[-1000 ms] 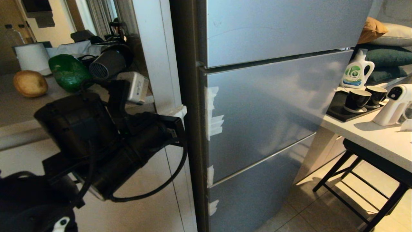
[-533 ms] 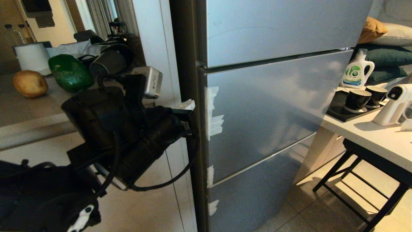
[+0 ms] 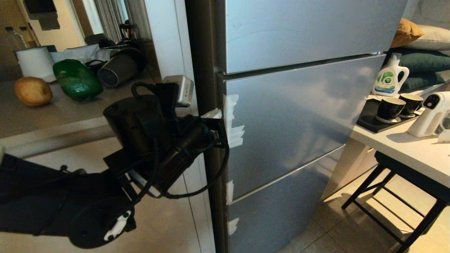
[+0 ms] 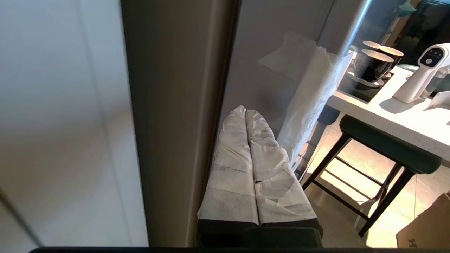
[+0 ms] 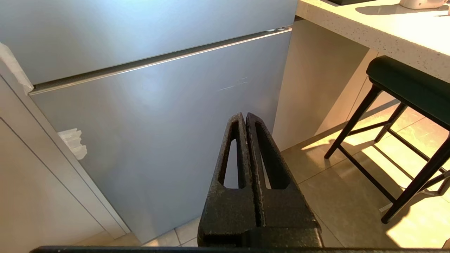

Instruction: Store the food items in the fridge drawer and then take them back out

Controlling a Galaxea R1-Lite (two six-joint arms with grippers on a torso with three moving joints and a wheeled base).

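The food items lie on the counter at the far left: a tan potato (image 3: pixel 33 91) and a glossy green bell pepper (image 3: pixel 77 80). The silver-grey fridge (image 3: pixel 299 105) stands with all its doors closed, so the fridge drawer is hidden. My left gripper (image 3: pixel 215 113) is shut and empty. Its white-wrapped fingertips (image 4: pixel 242 116) rest against the left edge of the middle fridge door, beside strips of white tape (image 3: pixel 233 135). My right gripper (image 5: pixel 245 116) is shut on nothing, low down and pointing at the bottom fridge door (image 5: pixel 158 133).
A dark fan-like appliance (image 3: pixel 117 68) and a paper roll (image 3: pixel 35 62) share the left counter. On the right, a white counter (image 3: pixel 415 151) carries two black cups (image 3: pixel 399 107), a detergent bottle (image 3: pixel 388 77) and a white device (image 3: pixel 430 114). A black stool (image 3: pixel 404 196) stands under it.
My left arm has swung right and stretched forward, carrying its shut gripper from the beige cabinet panel across to the fridge door's left edge. The right gripper and the food items have not moved.
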